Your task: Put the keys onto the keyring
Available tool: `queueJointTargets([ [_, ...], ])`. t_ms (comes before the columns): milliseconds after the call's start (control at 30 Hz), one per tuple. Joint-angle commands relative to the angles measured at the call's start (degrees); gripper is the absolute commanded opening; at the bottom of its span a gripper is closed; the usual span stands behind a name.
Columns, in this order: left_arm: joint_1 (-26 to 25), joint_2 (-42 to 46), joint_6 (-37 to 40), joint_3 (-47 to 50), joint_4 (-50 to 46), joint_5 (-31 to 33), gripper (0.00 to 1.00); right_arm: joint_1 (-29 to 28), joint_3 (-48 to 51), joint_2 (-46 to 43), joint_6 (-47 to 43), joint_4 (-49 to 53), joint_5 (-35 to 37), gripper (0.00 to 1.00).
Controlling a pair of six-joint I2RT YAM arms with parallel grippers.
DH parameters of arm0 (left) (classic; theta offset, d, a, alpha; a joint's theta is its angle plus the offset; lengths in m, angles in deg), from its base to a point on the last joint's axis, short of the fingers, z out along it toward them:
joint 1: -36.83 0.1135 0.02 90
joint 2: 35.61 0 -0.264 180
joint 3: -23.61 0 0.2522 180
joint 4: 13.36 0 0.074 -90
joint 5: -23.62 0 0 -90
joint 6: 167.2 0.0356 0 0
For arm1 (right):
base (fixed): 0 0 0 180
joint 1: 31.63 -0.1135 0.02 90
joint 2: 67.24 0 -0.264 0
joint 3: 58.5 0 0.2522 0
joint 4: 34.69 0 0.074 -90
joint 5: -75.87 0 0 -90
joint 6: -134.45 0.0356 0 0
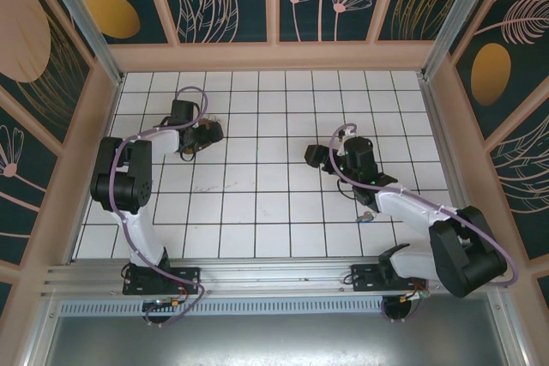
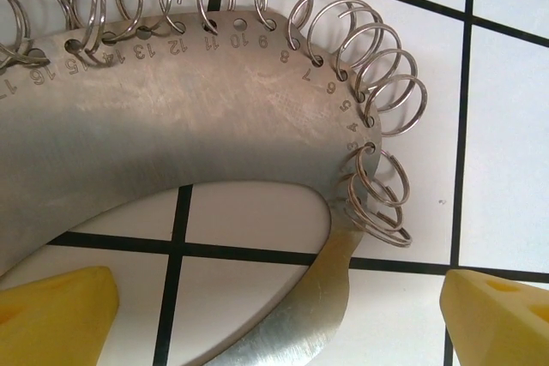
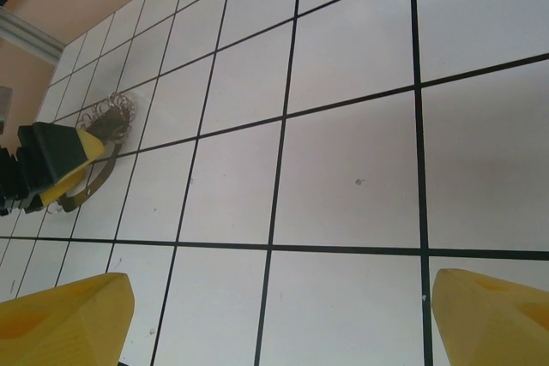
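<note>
While your left gripper (image 2: pixel 274 319) hangs spread wide over the keyring (image 2: pixel 214 117) at ten o'clock on the bench (image 1: pixel 257 203), your right gripper (image 3: pixel 274 315) is spread too, over bare tile. The keys (image 1: pixel 366 214) lie apart at four o'clock, just beside the right arm (image 1: pixel 412 210).

Brushed matt metal keyring (image 2: pixel 171 126), shiny wire loops (image 2: pixel 377 92), smooth glazed tiles (image 2: pixel 506 126)
</note>
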Motion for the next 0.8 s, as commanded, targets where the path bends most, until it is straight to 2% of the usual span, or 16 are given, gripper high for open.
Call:
queueJointTargets([
  [0, -0.7, 1.4, 0.0, 2.9, -2.9, -0.1, 0.97, 0.3, -0.9, -2.3, -1.1, 0.8, 1.3, 0.90],
  [333, -2.6, 7.6, -2.4, 9.8, -1.5, -0.8, 0.97, 1.2, -2.1, -3.4, -1.7, 0.8, 0.6, 0.91],
  [767, -7.6, 13.6, -9.2, 18.0, 3.5, -6.2, 0.99, 1.4, -2.2, -3.3, -1.1, 0.2, 0.4, 0.91],
])
